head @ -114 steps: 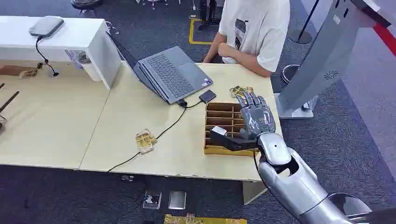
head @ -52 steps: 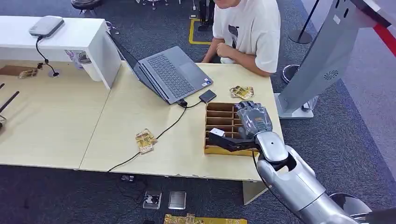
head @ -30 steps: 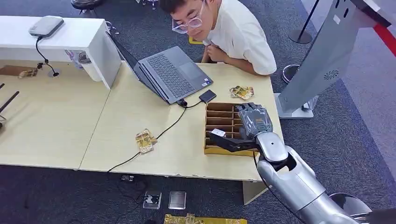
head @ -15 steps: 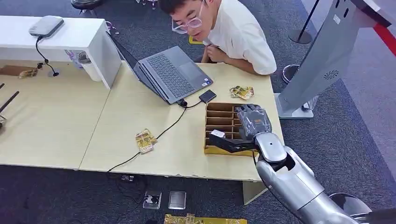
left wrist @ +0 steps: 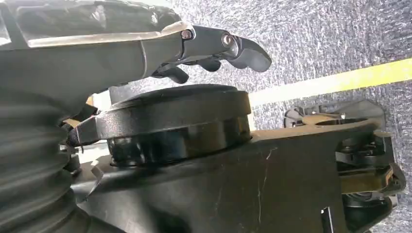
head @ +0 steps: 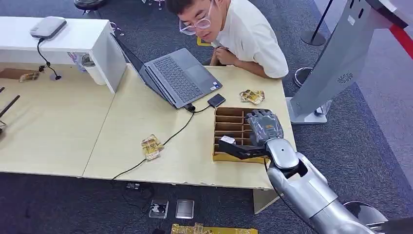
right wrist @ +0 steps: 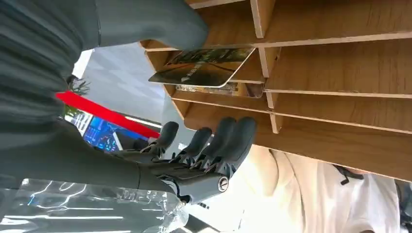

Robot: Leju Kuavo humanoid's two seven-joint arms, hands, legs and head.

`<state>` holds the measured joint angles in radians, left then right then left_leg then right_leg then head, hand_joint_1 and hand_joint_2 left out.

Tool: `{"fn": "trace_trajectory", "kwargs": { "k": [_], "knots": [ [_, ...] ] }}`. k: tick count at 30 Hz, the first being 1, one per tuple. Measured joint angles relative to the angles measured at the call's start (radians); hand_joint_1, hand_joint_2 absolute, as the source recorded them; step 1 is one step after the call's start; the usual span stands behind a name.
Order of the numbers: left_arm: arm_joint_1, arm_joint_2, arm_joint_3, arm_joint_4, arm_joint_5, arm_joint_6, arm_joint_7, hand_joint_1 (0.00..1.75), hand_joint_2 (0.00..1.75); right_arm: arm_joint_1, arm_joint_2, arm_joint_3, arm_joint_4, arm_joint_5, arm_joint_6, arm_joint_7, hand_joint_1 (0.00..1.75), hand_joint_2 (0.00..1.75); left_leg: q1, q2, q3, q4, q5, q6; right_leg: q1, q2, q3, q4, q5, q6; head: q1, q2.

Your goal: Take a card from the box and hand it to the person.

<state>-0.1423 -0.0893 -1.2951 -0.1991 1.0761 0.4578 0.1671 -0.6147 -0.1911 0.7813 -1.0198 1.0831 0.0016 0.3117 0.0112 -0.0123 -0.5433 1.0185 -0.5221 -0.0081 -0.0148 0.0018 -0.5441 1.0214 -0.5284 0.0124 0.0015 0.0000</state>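
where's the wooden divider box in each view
Head view: the box sits at the table's near right end, partly under the right hand.
Left wrist view: not in it.
Right wrist view: the box lies across the picture's upper half, a card in one slot.
Shared landmark: the right hand.

Dark grey carpet point(head: 58, 204) with a yellow floor line point(left wrist: 340, 80) lies under pale wooden tabletops point(head: 53, 126), beside a white cabinet point(head: 92, 39).

Left hand point(left wrist: 214, 46), fingers extended (nothing in them), above grey carpet point(left wrist: 340, 34) with yellow line point(left wrist: 340, 80).
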Motion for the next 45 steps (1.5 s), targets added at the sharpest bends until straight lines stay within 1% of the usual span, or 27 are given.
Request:
{"fn": "trace_trajectory", "kwargs": {
  "k": [2,6,8,9,10,13,17,18,21,23,24,25,26,27,28,29,30,32,33,34,35,36,39,42,43,44,45],
  "knots": [
    [0.0,0.0,0.0,0.0,0.0,0.0,0.001,0.0,1.75,-0.001,0.0,0.0,0.003,0.0,0.0,-0.001,0.72,1.75,0.0,0.0,0.0,0.0,0.0,0.0,0.0,0.0,0.0,0.0,0.0,0.0,0.0,0.0],
    [0.0,0.0,0.0,0.0,0.0,0.0,0.003,0.0,1.75,-0.002,0.0,0.0,0.009,-0.001,-0.001,-0.004,0.87,1.75,0.0,0.0,0.0,0.0,0.0,0.0,0.0,0.0,0.0,0.0,0.0,0.0,0.0,0.0],
    [0.0,0.0,0.0,0.0,0.0,0.0,0.003,0.0,1.75,-0.004,0.0,0.0,0.011,-0.001,-0.001,-0.004,0.87,1.75,0.0,0.0,0.0,0.0,0.0,0.0,0.0,0.0,0.0,0.0,0.0,0.0,0.0,0.0],
    [0.0,0.0,0.0,0.0,0.0,0.0,0.003,0.0,1.75,-0.005,0.0,0.0,0.012,-0.001,-0.001,-0.005,0.91,1.75,0.0,0.0,0.0,0.0,0.0,0.0,0.0,0.0,0.0,0.0,0.0,0.0,0.0,0.0],
    [0.0,0.0,0.0,0.0,0.0,0.0,0.003,0.0,1.75,-0.006,0.0,0.0,0.013,-0.001,-0.001,-0.005,0.87,1.75,0.0,0.0,0.0,0.0,0.0,0.0,0.0,0.0,0.0,0.0,0.0,0.0,0.0,0.0],
    [0.0,0.0,-0.001,0.0,0.0,0.0,0.003,0.0,1.75,-0.008,0.0,0.0,0.016,-0.001,-0.001,-0.005,0.91,1.75,0.0,0.0,0.0,0.0,0.0,0.0,0.0,0.0,0.0,0.0,0.0,0.0,0.0,0.0],
    [0.0,0.0,-0.001,0.0,0.0,0.0,0.006,0.0,1.75,-0.011,0.0,0.0,0.019,-0.002,-0.002,-0.008,0.87,1.75,0.0,0.0,0.0,0.0,0.0,0.0,0.0,0.0,0.0,0.0,0.0,0.0,0.0,0.0],
    [0.0,0.0,-0.001,0.0,0.0,0.0,0.006,0.0,1.75,-0.011,0.0,0.0,0.02,-0.002,-0.003,-0.009,0.84,1.75,0.0,0.0,0.0,0.0,0.0,0.0,0.0,0.0,0.0,0.0,0.0,0.0,0.0,0.0],
    [0.0,0.0,-0.001,0.0,0.0,0.0,0.006,0.0,1.75,-0.012,0.0,0.0,0.022,-0.003,-0.006,-0.012,0.87,1.75,0.0,0.0,0.0,0.0,0.0,0.0,0.0,0.0,0.0,0.0,0.0,0.0,0.0,0.0],
    [0.0,0.0,-0.001,0.0,0.0,0.0,0.006,0.0,1.75,-0.012,0.001,0.0,0.023,-0.003,-0.01,-0.015,0.98,1.75,0.0,0.0,0.0,0.0,0.0,0.0,0.0,0.0,0.0,0.0,0.0,0.0,0.0,0.0],
    [0.0,0.0,-0.001,0.0,0.0,0.0,0.006,0.0,1.75,-0.012,0.001,0.0,0.024,-0.003,-0.011,-0.015,0.98,1.75,0.0,0.0,0.0,0.0,0.0,0.0,0.0,0.0,0.0,0.0,0.0,0.0,0.0,0.0],
    [-0.001,0.0,-0.001,0.0,0.0,0.0,0.006,0.0,1.75,-0.012,0.001,0.0,0.025,-0.003,-0.012,-0.015,1.03,1.75,0.0,0.0,0.0,0.0,0.0,0.0,0.0,0.0,0.0,0.0,0.0,0.0,0.0,0.0],
    [-0.001,0.0,-0.001,0.0,-0.001,0.0,0.006,0.0,1.75,-0.012,0.001,0.0,0.025,-0.004,-0.012,-0.014,1.03,1.75,0.0,0.0,0.0,0.0,0.0,0.0,0.0,0.0,0.0,0.0,0.0,0.0,0.0,0.0],
    [-0.001,0.0,-0.001,0.0,-0.001,0.0,0.006,0.0,1.75,-0.012,0.001,0.0,0.025,-0.004,-0.012,-0.014,1.15,1.75,0.0,0.0,0.0,0.0,0.0,0.0,0.0,0.0,0.0,0.0,0.0,0.0,0.0,0.0],
    [-0.001,0.0,-0.001,0.0,-0.001,0.0,0.006,0.0,1.75,-0.012,0.001,0.0,0.026,-0.004,-0.012,-0.014,1.22,1.75,0.0,0.0,0.0,0.0,0.0,0.0,0.0,0.0,0.0,0.0,0.0,0.0,0.0,0.0],
    [-0.001,0.0,-0.001,0.0,-0.001,0.0,0.006,0.0,1.75,-0.012,0.001,0.0,0.026,-0.004,-0.012,-0.014,1.34,1.75,0.0,0.0,0.0,0.0,0.0,0.0,0.0,0.0,0.0,0.0,0.0,0.0,0.0,0.0],
    [-0.001,0.0,-0.001,0.0,-0.001,0.0,0.006,0.0,1.75,-0.012,0.001,0.0,0.028,-0.004,-0.012,-0.014,1.38,1.75,0.0,0.0,0.0,0.0,0.0,0.0,0.0,0.0,0.0,0.0,0.0,0.0,0.0,0.0],
    [-0.001,0.0,-0.002,0.0,-0.001,0.0,0.008,0.0,1.75,-0.012,0.002,0.0,0.029,-0.004,-0.012,-0.015,1.4,1.75,0.0,0.0,0.0,0.0,0.0,0.0,0.0,0.0,0.0,0.0,0.0,0.0,0.0,0.0],
    [-0.001,0.0,-0.002,0.0,-0.001,-0.001,0.008,0.0,1.75,-0.013,0.002,0.0,0.03,-0.004,-0.012,-0.015,1.45,1.75,0.0,0.0,0.0,0.0,0.0,0.0,0.0,0.0,0.0,0.0,0.0,0.0,0.0,0.0],
    [-0.001,0.0,-0.002,0.0,-0.001,0.0,0.008,0.0,1.75,-0.014,0.002,0.0,0.03,-0.004,-0.012,-0.016,1.43,1.75,0.0,0.0,0.0,0.0,0.0,0.0,0.0,0.0,0.0,0.0,0.0,0.0,0.0,0.0],
    [-0.001,0.0,-0.002,0.0,-0.001,0.0,0.008,0.0,1.75,-0.015,0.003,0.0,0.031,-0.004,-0.012,-0.016,1.45,1.75,0.0,0.0,0.0,0.0,0.0,0.0,0.0,0.0,0.0,0.0,0.0,0.0,0.0,0.0],
    [-0.001,0.0,-0.002,0.0,-0.001,0.0,0.008,0.0,1.75,-0.016,0.005,0.0,0.033,-0.005,-0.013,-0.017,1.41,1.75,0.0,0.0,0.0,0.0,0.0,0.0,0.0,0.0,0.0,0.0,0.0,0.0,0.0,0.0],
    [-0.001,0.0,-0.002,0.0,-0.001,0.003,0.008,0.0,1.75,-0.02,0.011,0.001,0.037,-0.005,-0.016,-0.019,1.45,1.75,0.0,0.0,0.0,0.0,0.0,0.0,0.0,0.0,0.0,0.0,0.0,0.0,0.0,0.0],
    [-0.001,0.0,-0.002,0.0,0.0,0.005,0.008,0.0,1.75,-0.025,0.016,0.004,0.044,-0.005,-0.021,-0.022,1.45,1.75,0.0,0.0,0.0,0.0,0.0,0.0,0.0,0.0,0.0,0.0,0.0,0.0,0.0,0.0],
    [-0.001,0.0,-0.001,0.0,0.0,0.006,0.008,0.0,1.75,-0.026,0.017,0.004,0.045,-0.005,-0.022,-0.024,1.5,1.75,0.0,0.0,0.0,0.0,0.0,0.0,0.0,0.0,0.0,0.0,0.0,0.0,0.0,0.0],
    [-0.001,0.0,-0.002,0.0,0.0,0.006,0.008,0.0,1.75,-0.027,0.018,0.004,0.047,-0.005,-0.024,-0.026,1.48,1.75,0.0,0.0,0.0,0.0,0.0,0.0,0.0,0.0,0.0,0.0,0.0,0.0,0.0,0.0],
    [-0.001,0.0,-0.002,0.0,0.0,0.006,0.008,0.0,1.75,-0.029,0.019,0.005,0.049,-0.005,-0.026,-0.028,1.5,1.75,0.0,0.0,0.0,0.0,0.0,0.0,0.0,0.0,0.0,0.0,0.0,0.0,0.0,0.0]
  ]
}}
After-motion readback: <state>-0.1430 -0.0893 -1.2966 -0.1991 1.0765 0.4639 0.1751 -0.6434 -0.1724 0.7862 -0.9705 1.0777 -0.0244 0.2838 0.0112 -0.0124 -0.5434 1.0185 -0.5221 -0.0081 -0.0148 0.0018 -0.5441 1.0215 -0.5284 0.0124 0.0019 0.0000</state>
